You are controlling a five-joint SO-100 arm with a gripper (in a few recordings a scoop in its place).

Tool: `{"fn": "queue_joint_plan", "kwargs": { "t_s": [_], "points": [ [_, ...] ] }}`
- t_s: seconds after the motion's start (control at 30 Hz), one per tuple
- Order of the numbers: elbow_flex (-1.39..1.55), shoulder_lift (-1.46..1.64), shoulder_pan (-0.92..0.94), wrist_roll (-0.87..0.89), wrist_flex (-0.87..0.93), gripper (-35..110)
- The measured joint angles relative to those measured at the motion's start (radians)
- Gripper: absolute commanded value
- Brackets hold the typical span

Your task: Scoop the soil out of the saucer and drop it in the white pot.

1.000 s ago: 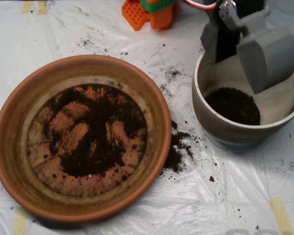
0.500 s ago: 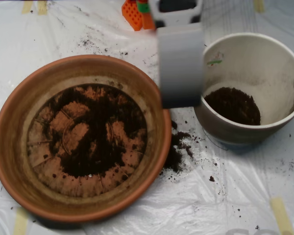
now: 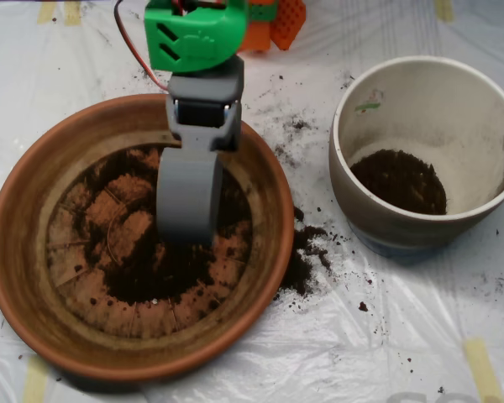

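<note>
Since half a second ago the gripper [image 3: 187,220] has swung from the gap beside the pot [image 3: 363,206] to a spot over the saucer [image 3: 21,277], and it now hangs above the soil [image 3: 155,269] near the dish's middle. A second ago it was over the pot.

Seen from above, the grey scoop shows as one narrow rounded shell, its lower end over or touching the dark soil; whether it actually touches cannot be told from this angle. The two halves appear pressed together, with no gap between them.

Above the scoop sits a grey block, and above that a green motor housing [image 3: 193,34] with a red wire [image 3: 128,46] looping at its left. An orange part [image 3: 277,21] lies behind it at the top edge.

Soil covers the middle of the saucer's base in a ragged dark patch, with bare terracotta and ridges showing through at the left and along the lower rim. More soil lies in the bottom of the pot, which stands to the right, well apart from the scoop. A small green mark [image 3: 369,107] shows on its inner wall near the rim.

A spilled heap [image 3: 304,256] lies on the plastic sheet [image 3: 386,336] between saucer and pot, against the saucer's right rim, with crumbs scattered further up. Strips of tape [image 3: 479,365] hold the sheet to the worktop.
</note>
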Motion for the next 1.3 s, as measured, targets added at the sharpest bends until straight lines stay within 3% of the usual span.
{"fn": "queue_joint_plan", "kwargs": {
  "t_s": [0.43, 0.67, 1.03, 1.2, 1.3],
  "points": [
    [-0.16, -0.388, 0.179, -0.11, 0.031, 62],
    [-0.192, -0.446, 0.176, -0.187, 0.041, 66],
    [-0.549, -0.811, 0.219, -0.103, 0.235, 71],
    [-0.709, -0.922, 0.236, -0.054, 0.313, 65],
    [-0.733, -0.94, 0.238, -0.046, 0.325, 53]
  ]
}}
